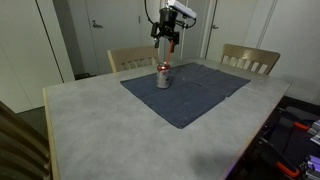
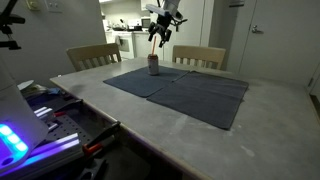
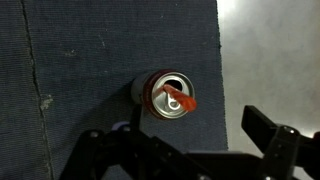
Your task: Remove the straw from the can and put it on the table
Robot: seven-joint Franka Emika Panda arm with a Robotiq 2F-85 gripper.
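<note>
In an exterior view, the small silver-grey drink can with a red top band point(image 2: 153, 65) stands upright near the far edge of the dark blue cloth mat point(image 2: 190, 90). The mat lies on the pale grey, marble-like surface point(image 2: 200, 140). The thin red-orange drinking straw point(image 2: 154, 45) rises out of the can at a lean, up towards my jaws, which hang above it. From this angle I cannot tell whether they touch the straw.

In an exterior view from another side, the can point(image 1: 164, 77) sits on the mat with the jaws well above it and a pale wooden chair point(image 1: 250, 58) behind. The straw is thin here, but I can follow it up from the can.

The wrist view looks straight down into the can's open top point(image 3: 168, 95). The straw point(image 3: 181, 101) pokes out of the opening and tilts to one side. The jaws are spread wide, coming in from the bottom of the picture on either side, with nothing between them.

My worries from here:
- **Missed pinch:** the straw leans, so closing off-centre would push it around the rim instead of pinching it.
- **Tipped can:** the can looks light. If I pull at an angle, I expect the straw to bind in the opening and drag or tip the can onto the cloth.
- **Slipped straw:** with a weak pinch the smooth straw could slip out partway up.
- **Wrong resting place:** released carelessly, the straw may roll or end on the mat rather than the bare surface.
</note>
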